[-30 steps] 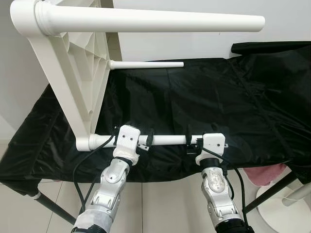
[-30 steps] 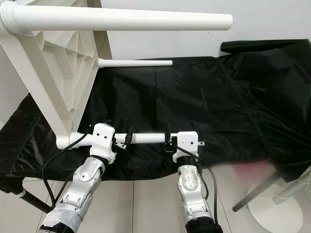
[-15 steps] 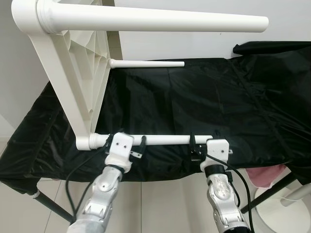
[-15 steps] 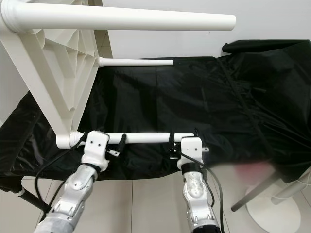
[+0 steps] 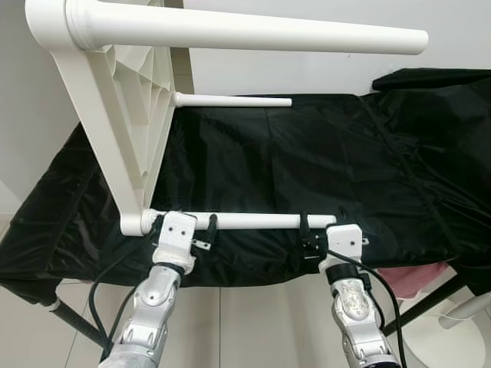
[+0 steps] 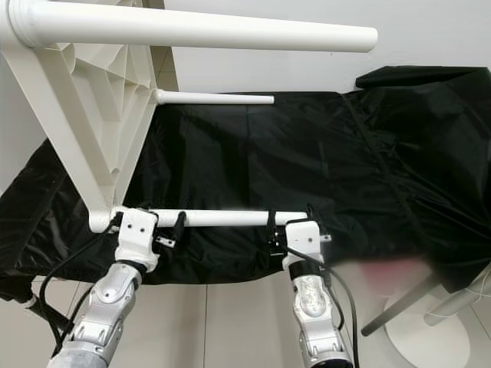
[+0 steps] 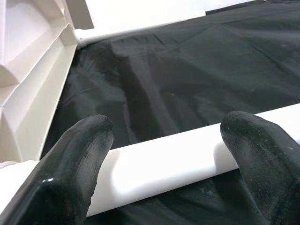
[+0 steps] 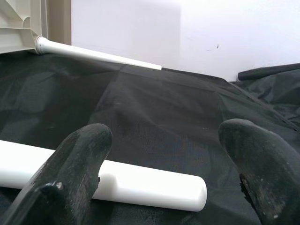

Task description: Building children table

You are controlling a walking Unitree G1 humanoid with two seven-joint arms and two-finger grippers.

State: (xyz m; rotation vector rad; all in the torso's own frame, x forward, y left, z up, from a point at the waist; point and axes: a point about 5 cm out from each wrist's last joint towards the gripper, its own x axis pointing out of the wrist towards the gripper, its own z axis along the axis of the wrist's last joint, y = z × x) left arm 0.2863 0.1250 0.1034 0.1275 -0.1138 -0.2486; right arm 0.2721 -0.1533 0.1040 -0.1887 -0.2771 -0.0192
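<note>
A white children's table top (image 5: 123, 115) stands on its edge at the left of a black-covered bench (image 5: 345, 169). Three white legs stick out of it to the right: a thick upper one (image 5: 253, 32), a thin far one (image 5: 234, 100) and a near one (image 5: 253, 221) along the bench's front edge. My left gripper (image 5: 186, 224) is open at the near leg's socket end, its fingers (image 7: 75, 159) spread along the tube. My right gripper (image 5: 321, 227) is open at the leg's free tip (image 8: 187, 193), which lies just in front of its fingers (image 8: 79, 164).
The black cloth hangs over the bench's front edge. A dark bench leg (image 5: 77, 326) slants down at the lower left. At the lower right are a pink object (image 5: 414, 277) and a white round base (image 5: 453, 330). A white wall (image 5: 307, 73) lies behind.
My left gripper has slid left along the near leg toward the table top. The right gripper has drawn back slightly toward the leg's tip. The table has stayed put.
</note>
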